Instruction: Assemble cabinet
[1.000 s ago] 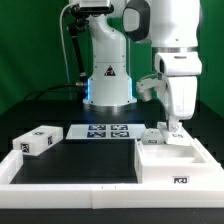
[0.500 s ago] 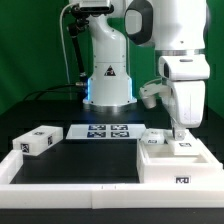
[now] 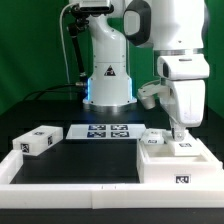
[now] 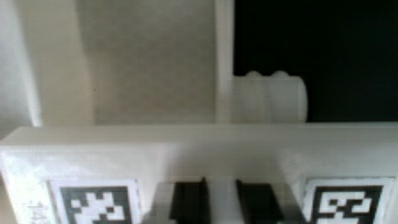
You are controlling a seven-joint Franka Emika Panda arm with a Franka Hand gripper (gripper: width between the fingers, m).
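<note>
Hanging with the gripper (image 3: 178,132) down at the top of the cabinet body (image 3: 165,166), at the exterior view's right. Pinching something. Showing a small white block (image 3: 37,141) well apart, at that view's left.

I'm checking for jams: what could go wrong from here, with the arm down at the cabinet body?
The jaws sit low at the large white boxy cabinet body; a sideways move might drag it. The small white tagged block beside them might get knocked. The jaws grip something.
</note>
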